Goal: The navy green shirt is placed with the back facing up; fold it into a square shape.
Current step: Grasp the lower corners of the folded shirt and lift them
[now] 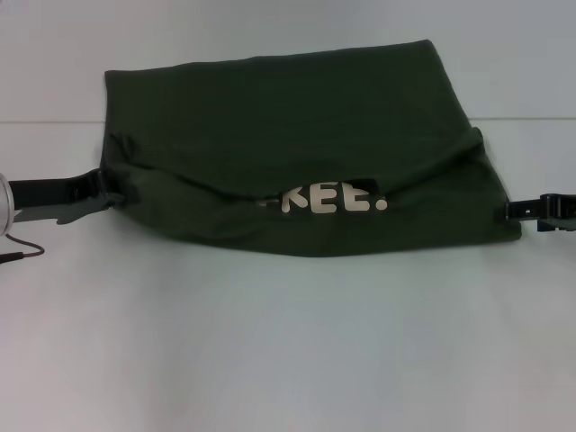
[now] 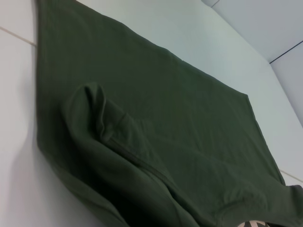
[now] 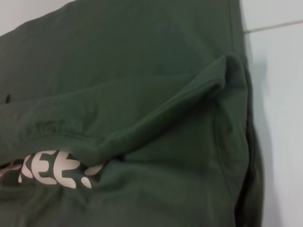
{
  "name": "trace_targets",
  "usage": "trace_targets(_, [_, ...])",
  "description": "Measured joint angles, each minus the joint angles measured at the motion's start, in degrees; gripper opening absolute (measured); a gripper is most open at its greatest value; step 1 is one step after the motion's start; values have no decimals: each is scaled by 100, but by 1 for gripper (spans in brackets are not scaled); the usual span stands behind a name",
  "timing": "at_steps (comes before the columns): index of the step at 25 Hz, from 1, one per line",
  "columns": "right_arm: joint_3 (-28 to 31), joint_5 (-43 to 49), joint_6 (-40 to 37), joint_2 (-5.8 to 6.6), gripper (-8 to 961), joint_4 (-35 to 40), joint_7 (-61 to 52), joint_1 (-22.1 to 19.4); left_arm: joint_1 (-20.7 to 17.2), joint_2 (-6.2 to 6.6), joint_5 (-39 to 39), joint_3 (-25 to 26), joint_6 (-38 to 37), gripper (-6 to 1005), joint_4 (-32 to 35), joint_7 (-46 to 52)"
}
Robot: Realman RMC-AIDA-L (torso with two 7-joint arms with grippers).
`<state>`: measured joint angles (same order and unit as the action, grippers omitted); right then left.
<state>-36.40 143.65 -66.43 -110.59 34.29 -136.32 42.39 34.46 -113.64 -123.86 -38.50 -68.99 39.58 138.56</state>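
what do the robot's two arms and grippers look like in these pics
In the head view, the left gripper is black and dark grey, on a flat black bar. A shiny silver rounded part sits at the frame edge, with a thin dark red cable trailing below it. The right gripper is a slim black bar with a blocky black joint behind it. A small white mark is visible on the right gripper's bar.

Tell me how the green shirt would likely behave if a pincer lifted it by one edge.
The navy green shirt would probably droop and sag: its upper layer already slumps into soft ridges over the cream lettering. The fold would likely slide open, since the layers lie loosely with a gap between them. It looks light and unbreakable, and unlikely to roll.
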Motion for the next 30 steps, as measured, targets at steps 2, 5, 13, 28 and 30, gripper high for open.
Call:
trace_targets(2, [0, -5, -5, -1, 928, 12, -21, 21, -4, 0, 11, 1, -1, 1, 1, 1])
trace_targets(5, [0, -4, -4, -1, 927, 20, -41, 86, -7, 0, 26, 0, -1, 0, -1, 5])
trace_targets(13, [-249, 60, 315, -98, 928, -43, -55, 248, 12, -27, 37, 0, 7, 0, 3, 13])
trace_targets(28, [-453, 80, 916, -279, 905, -374, -110, 307, 40, -62, 47, 0, 61, 1, -17, 3])
trace_targets(30, [-453, 76, 943, -281, 897, -389, -116, 308, 47, -62, 47, 0, 61, 1, -19, 4])
